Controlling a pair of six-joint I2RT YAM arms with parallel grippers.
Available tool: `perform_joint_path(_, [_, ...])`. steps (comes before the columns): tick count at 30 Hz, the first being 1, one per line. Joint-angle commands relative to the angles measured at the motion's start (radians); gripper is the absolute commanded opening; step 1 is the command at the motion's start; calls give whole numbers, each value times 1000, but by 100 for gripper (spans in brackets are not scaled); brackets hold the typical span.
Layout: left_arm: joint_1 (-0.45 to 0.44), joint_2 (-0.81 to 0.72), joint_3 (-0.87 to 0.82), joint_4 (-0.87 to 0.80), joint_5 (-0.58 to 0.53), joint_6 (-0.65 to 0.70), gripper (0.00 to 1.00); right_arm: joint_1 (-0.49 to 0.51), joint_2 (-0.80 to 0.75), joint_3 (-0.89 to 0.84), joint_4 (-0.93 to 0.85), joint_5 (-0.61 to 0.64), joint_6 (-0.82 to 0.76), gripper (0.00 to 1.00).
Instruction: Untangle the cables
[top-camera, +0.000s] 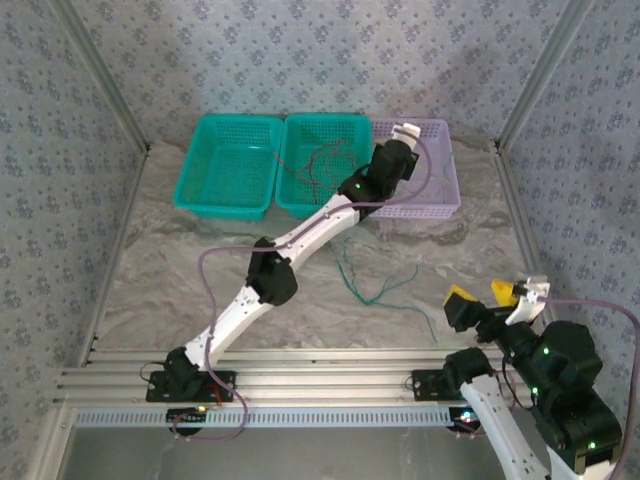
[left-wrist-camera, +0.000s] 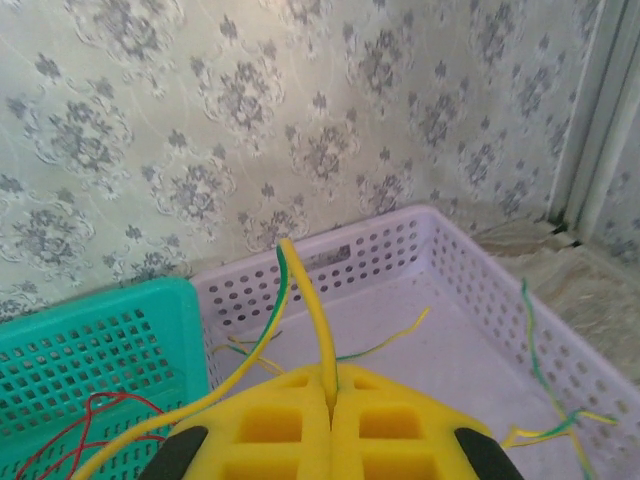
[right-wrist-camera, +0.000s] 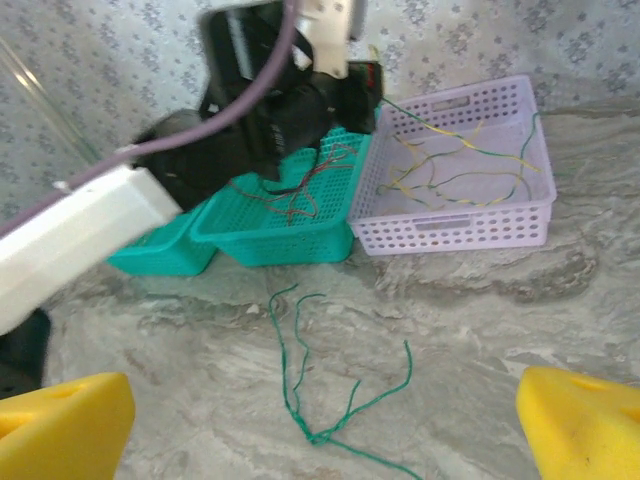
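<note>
My left gripper (left-wrist-camera: 331, 398) hangs over the lilac basket (left-wrist-camera: 470, 290), its yellow fingers shut on a yellow-and-green wire (left-wrist-camera: 303, 300) that rises out of the seam between them. More yellow-green wires (right-wrist-camera: 450, 168) lie loose inside that basket. A knotted bunch of green wires (right-wrist-camera: 312, 400) lies on the marble table, also seen from above as green wires (top-camera: 375, 285). Red wires (right-wrist-camera: 305, 190) sit in the middle teal basket (top-camera: 320, 170). My right gripper (right-wrist-camera: 320, 435) hovers open to the right of the green bunch, with nothing between its fingertips (right-wrist-camera: 65, 425).
A second teal basket (top-camera: 228, 165) stands at the back left. The left arm (top-camera: 300, 240) stretches diagonally across the table to the baskets. Patterned walls and metal frame posts (top-camera: 105, 85) close in the sides. The right arm (top-camera: 540, 370) sits at the near right corner.
</note>
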Motion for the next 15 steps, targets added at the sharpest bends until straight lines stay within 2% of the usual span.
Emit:
perform_joint_path(1, [-2,19,53,137,-23,48,0,-12,-30,-17,-60,-64,19,100])
perform_joint_path(9, [-22,89,50,59,-97,82,0,-14,-35,-26,-42,-104,39,100])
perform_joint_path(15, [-18,74,50,-28,-155,84,0,-15,-34,-24,-42,-102,47,100])
